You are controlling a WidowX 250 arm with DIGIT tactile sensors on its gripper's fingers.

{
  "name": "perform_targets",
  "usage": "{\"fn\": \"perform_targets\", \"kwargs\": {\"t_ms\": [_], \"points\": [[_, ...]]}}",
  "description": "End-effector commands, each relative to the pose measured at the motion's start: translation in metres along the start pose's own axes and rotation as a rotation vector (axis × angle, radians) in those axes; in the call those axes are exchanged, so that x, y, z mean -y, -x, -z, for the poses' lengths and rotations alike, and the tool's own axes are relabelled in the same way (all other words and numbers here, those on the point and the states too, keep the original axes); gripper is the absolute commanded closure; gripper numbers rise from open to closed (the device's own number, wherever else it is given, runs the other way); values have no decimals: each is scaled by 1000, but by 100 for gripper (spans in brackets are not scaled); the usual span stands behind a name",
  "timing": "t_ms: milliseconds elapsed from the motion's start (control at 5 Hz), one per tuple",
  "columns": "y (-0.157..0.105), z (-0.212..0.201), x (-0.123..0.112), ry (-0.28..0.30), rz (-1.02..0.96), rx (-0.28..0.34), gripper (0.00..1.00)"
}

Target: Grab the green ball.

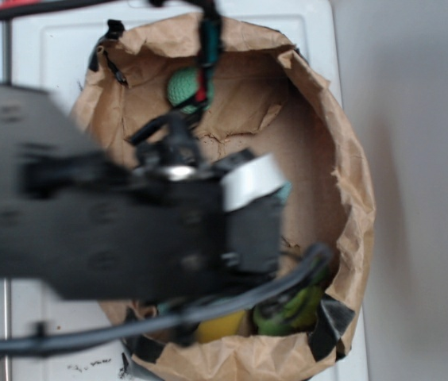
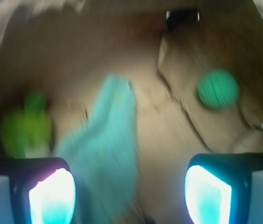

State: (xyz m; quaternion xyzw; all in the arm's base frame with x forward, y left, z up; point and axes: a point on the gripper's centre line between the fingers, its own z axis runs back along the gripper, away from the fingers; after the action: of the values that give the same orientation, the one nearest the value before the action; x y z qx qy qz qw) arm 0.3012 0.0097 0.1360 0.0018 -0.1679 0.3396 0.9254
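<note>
1. Green ball [image 1: 183, 86] half hidden behind cables in the exterior view; blurred in the wrist view.
2. Gripper [image 2: 129, 193] fingertips cut off by the bottom edge.
3. Cloth [image 2: 106, 149] smeared by blur.

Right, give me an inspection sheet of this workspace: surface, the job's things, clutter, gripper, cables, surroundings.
Surface: brown paper basin, crumpled walls, black tape at the rim, set on a white panel.
Job's things: green ball lies free on the paper at the far side, touching nothing but the paper.
Clutter: light blue cloth at the centre; lime-green plush toy to the wrist view's left; a yellow item at the near rim, kind unclear.
Gripper: gripper open, empty, fingers spread, short of the ball; wrist view is blurred.
Cables: black cable loops under the arm across the near rim.
Surroundings: grey surface on the right.
</note>
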Motion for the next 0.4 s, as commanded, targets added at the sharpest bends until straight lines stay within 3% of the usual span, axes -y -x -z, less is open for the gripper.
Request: {"fn": "perform_targets", "kwargs": {"t_ms": [0,200], "points": [[-55,3,-30,-53,-212,138,0],[-20,-17,-61,-75,-267,158,0]]}}
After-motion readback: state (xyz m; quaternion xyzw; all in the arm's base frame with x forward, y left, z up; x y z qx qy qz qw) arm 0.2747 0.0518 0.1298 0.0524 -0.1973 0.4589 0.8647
